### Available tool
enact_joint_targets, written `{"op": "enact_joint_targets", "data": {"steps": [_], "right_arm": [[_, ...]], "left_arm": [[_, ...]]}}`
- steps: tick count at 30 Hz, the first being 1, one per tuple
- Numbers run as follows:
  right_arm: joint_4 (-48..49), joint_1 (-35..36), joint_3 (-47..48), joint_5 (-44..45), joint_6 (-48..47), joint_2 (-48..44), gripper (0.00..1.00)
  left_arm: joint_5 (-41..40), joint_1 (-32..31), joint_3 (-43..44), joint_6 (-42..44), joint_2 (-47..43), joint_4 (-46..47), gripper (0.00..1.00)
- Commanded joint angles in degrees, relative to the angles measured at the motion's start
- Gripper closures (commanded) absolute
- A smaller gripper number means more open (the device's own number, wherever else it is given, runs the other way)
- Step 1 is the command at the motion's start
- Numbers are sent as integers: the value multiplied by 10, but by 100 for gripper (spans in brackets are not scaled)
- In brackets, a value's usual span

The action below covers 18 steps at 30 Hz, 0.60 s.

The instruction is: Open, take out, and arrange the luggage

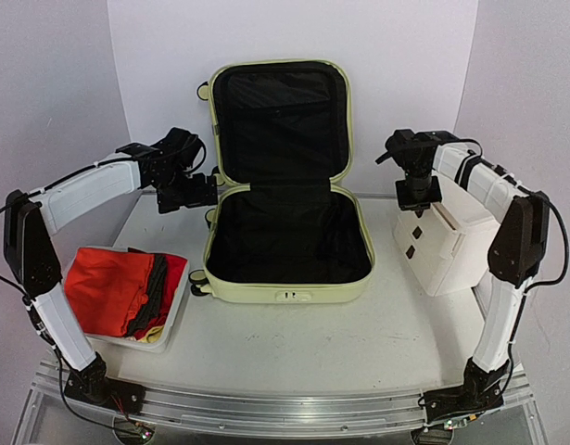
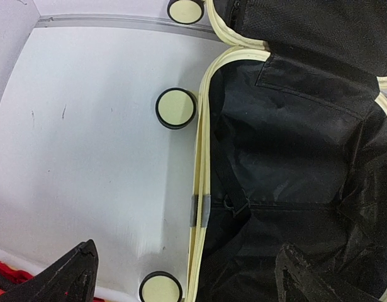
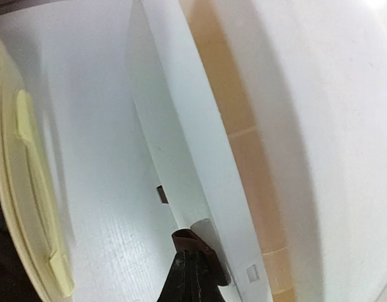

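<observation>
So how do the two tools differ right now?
The left tool stands wide open; the right tool is shut. The left tool hangs over the left rim of the luggage, the right tool over the white drawer box. Both are black.

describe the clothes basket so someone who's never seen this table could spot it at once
Start at the open yellow-green luggage in the middle of the table. On its left, by the left arm, sits a low white basket. Unlike the white drawer box on the right, it is open-topped and holds bright red-orange clothes.
</observation>
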Motion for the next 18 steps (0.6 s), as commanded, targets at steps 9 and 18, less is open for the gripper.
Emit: {"op": "enact_joint_targets", "data": {"steps": [9, 18], "right_arm": [[4, -72, 48, 82, 8, 0, 97], [159, -72, -106, -175, -90, -158, 70]], "left_arm": [[1, 9, 71, 12, 36, 0, 1], [47, 10, 58, 40, 25, 1, 1]]}}
